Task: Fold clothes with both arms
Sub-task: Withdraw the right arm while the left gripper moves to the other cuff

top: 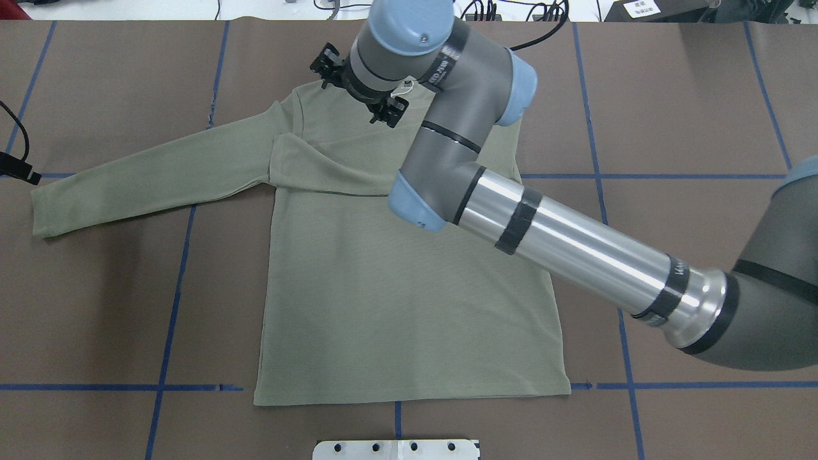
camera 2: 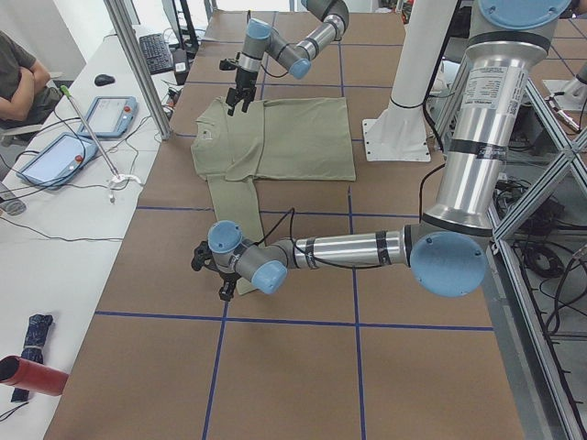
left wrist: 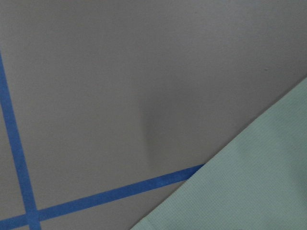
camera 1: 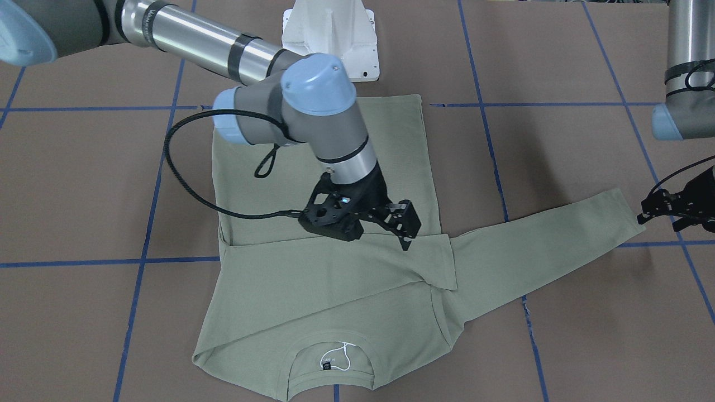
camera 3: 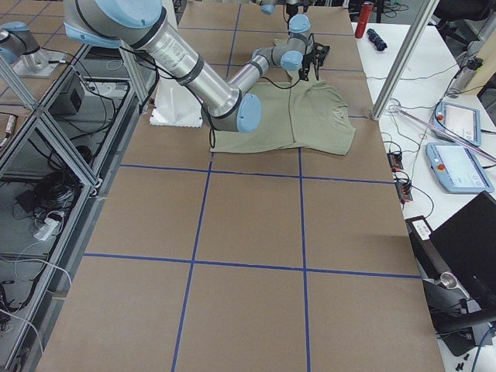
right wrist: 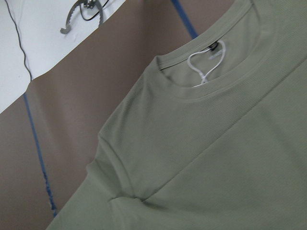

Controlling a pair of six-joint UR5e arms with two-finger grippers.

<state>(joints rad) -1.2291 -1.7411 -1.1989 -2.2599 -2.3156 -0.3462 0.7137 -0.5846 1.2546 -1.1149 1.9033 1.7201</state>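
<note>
We see the shirt [camera 1: 313, 290] flat on the table [camera 1: 84, 184], centre of the front-facing view, collar at the bottom edge. One sleeve [camera 1: 335, 262] lies folded across the chest; the other sleeve [camera 1: 547, 240] stretches right. Right gripper [camera 1: 406, 229] is well above the shirt, fingers spread, empty. Left gripper [camera 1: 662, 215] is at the right edge beside the stretched cuff, fingers spread, empty.

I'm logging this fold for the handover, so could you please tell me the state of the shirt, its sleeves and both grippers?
Shirt, spread flat, body not yet folded.
Right sleeve, folded across the body.
Left sleeve, stretched out sideways and flat.
Right gripper, well above the shirt; open.
Left gripper, seemingly open, just beyond the outstretched sleeve's cuff, holding nothing.
</note>
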